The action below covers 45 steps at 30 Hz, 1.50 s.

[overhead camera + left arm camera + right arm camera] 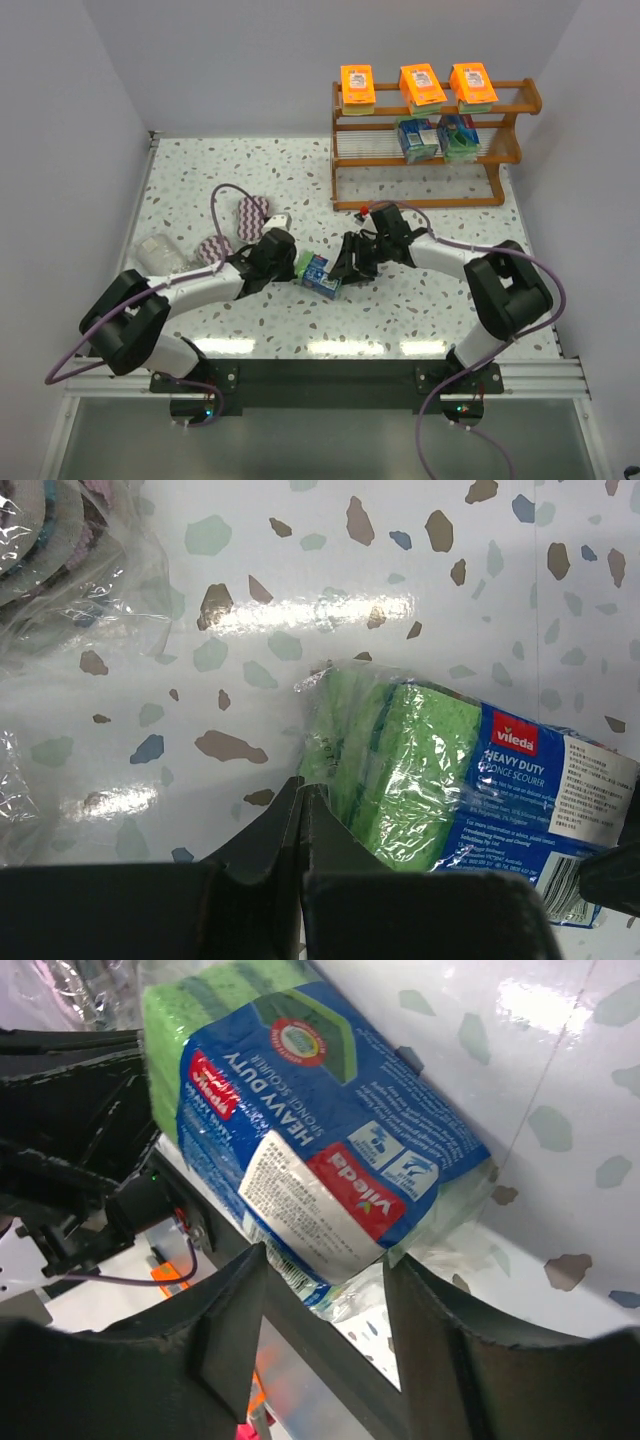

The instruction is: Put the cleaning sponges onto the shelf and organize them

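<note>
right wrist view: right gripper (325, 1305) spread wide around the blue-green vileda pack's (310, 1150) end at mid-table; left gripper (302, 810) clenched on the wrap at its green end. slick wrap could slip, so the pack drops short of the shelf (432, 150).

"vileda HEAVY DUTY" on sponge pack (320, 1150)

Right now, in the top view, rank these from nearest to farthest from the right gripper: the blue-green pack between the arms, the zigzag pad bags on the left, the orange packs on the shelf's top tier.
1. Blue-green pack: just left of the right gripper, between both arms.
2. Zigzag pad bags: on the table further left, past the left arm.
3. Orange packs: far back on the shelf, top tier.
</note>
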Motion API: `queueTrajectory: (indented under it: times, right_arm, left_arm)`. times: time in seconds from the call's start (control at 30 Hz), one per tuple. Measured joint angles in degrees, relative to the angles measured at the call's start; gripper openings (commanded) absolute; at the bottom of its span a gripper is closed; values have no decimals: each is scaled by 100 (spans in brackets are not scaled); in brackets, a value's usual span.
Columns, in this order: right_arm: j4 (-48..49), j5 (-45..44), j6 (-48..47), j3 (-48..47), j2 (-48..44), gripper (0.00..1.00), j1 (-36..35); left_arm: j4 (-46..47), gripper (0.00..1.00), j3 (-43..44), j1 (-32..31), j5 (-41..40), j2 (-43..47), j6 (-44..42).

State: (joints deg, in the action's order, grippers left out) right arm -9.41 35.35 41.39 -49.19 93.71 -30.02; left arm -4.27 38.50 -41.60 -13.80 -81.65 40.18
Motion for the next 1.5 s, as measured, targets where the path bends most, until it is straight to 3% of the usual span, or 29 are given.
queueTrajectory:
  times: [0.17, 0.3, 0.43, 0.63, 0.9, 1.13, 1.5]
  right_arm:
    - [170, -17, 153, 149, 61, 42, 9]
    - [326, -4, 273, 310, -2, 18, 9]
    - [435, 28, 396, 358, -55, 0, 15]
    - [409, 238, 562, 387, -391, 0, 273]
    - [273, 876, 874, 247, -1327, 0, 1609]
    - [214, 1016, 1305, -673, -1480, 0, 2597]
    - [739, 160, 2400, -1189, -960, 0, 2704]
  left_arm:
    - [-11, 0, 72, 35, -9, -66, -52]
    - [-17, 0, 74, 35, -15, -85, -57]
    - [-118, 0, 79, 35, -92, -85, -52]
    - [-828, 0, 293, 39, -446, 387, -31]
    - [-2144, 0, 1049, 101, -1226, 1818, 264]
    - [-2907, 0, 1132, 109, -1416, 2839, 704]
    - [-3665, 0, 1119, 109, -1513, 3401, 1049]
